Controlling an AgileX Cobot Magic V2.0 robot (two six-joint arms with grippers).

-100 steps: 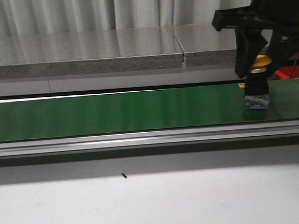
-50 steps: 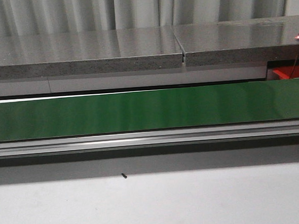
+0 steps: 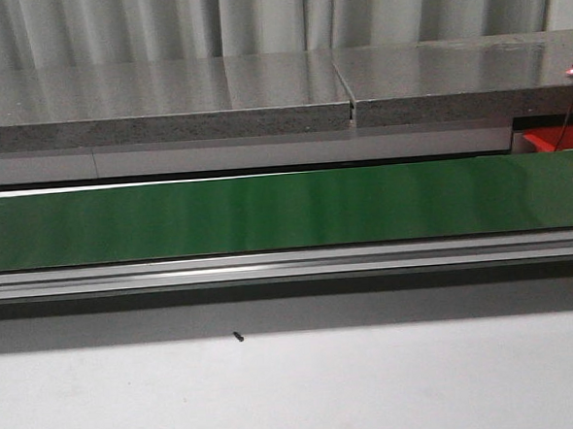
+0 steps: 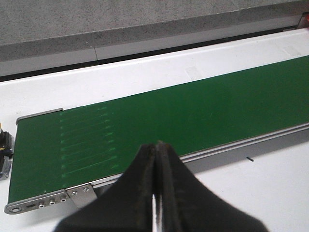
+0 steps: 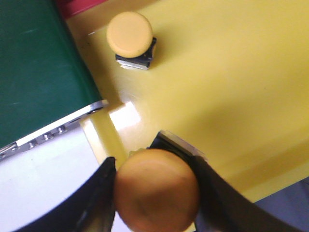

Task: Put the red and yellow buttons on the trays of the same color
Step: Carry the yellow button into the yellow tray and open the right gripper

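The right end effector (image 5: 155, 186) is pinching a yellow button (image 5: 157, 189) by its cap, above the near edge of the yellow tray (image 5: 231, 92). To do this step well, I think it should go further over the tray before it lowers, and set the button down upright. A second yellow button (image 5: 131, 38) already stands on the tray, well apart from the held one, so it should not disturb. The green conveyor belt (image 5: 34, 72) ends just beside the tray. The left end effector (image 4: 155, 193) is pressed together, holding nothing, above the belt's near rail.
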